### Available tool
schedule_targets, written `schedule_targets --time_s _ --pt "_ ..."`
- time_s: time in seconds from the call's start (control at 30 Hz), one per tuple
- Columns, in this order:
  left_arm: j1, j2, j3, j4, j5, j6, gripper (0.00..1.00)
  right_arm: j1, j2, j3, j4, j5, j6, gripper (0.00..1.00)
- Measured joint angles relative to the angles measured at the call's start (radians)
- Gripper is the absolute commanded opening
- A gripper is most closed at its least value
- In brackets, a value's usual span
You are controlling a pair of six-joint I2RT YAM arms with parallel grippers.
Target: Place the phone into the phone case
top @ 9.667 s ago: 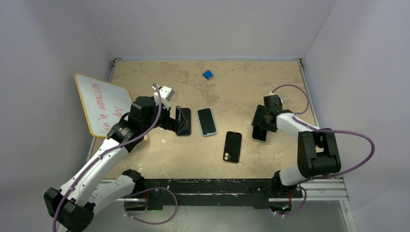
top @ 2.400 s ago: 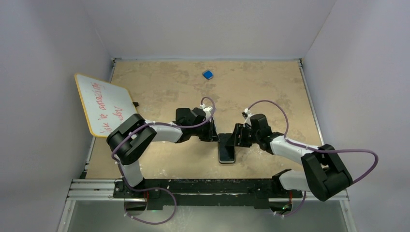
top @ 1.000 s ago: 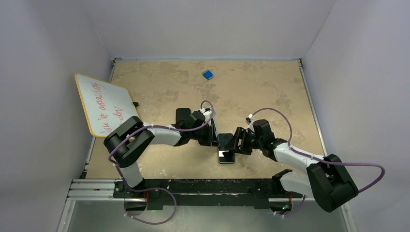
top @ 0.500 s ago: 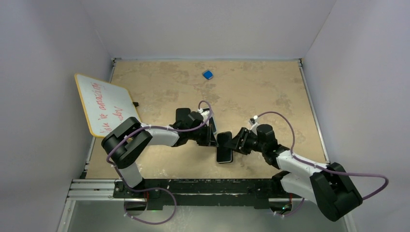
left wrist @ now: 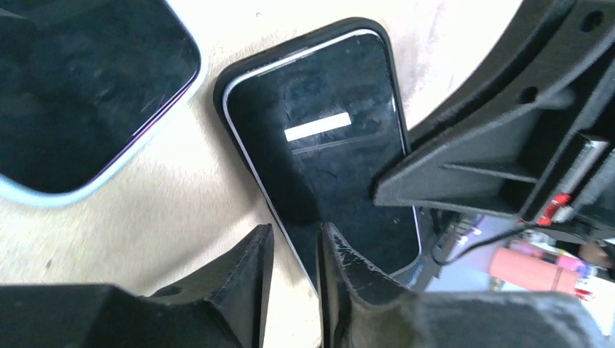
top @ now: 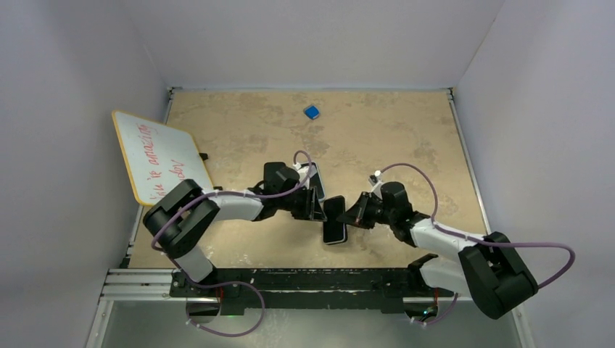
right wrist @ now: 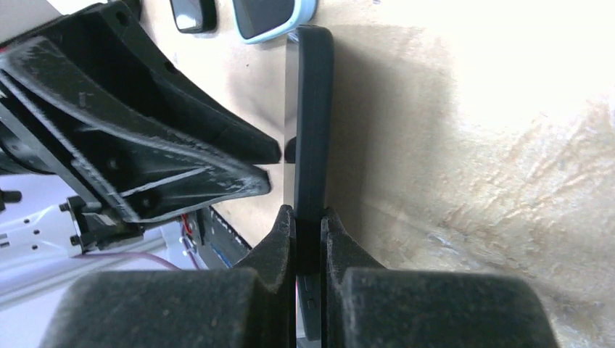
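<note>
The phone (top: 333,220) is a black slab lying slanted at the table's middle front. In the left wrist view the phone (left wrist: 319,138) sits inside the black rim of the phone case (left wrist: 220,93). My right gripper (top: 349,216) holds its right side. From the right wrist the phone (right wrist: 312,109) shows edge-on, and my right gripper (right wrist: 308,214) is shut across its thickness. My left gripper (top: 317,209) is at the phone's left edge. Its jaws (left wrist: 295,232) stand slightly apart, open, with that edge running into the gap.
A second phone in a light-blue case (top: 315,181) lies just behind my left gripper, and the same light-blue case (left wrist: 72,87) fills the upper left of the left wrist view. A whiteboard (top: 156,156) leans at the left wall. A small blue block (top: 312,112) lies at the back.
My right gripper has closed on the phone's right side and pushed it a little left and askew. My left gripper's jaws have parted slightly at the phone's left edge.
</note>
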State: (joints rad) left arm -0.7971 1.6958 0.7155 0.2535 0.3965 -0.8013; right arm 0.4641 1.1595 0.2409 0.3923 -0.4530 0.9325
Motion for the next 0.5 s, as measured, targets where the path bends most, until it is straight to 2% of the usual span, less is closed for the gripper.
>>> schedule_targets --time_s 0.1,0.23,0.3,0.5 --pt "0.053 -0.077 -0.031 -0.024 0.059 0.015 0.5 0.001 0.007 0.062 -0.077 -0.019 -0.067 0.0" --pt "0.206 -0.252 -0.018 -0.154 0.115 0.126 0.67 0.0 0.007 0.192 -0.194 -0.089 -0.195 0.0" --pt "0.245 -0.326 0.03 -0.25 0.126 0.205 0.71 0.0 0.009 0.247 -0.237 -0.143 -0.26 0.0" --pt "0.24 -0.449 0.134 -0.435 0.232 0.364 0.81 0.001 0.023 0.331 -0.336 -0.331 -0.419 0.0"
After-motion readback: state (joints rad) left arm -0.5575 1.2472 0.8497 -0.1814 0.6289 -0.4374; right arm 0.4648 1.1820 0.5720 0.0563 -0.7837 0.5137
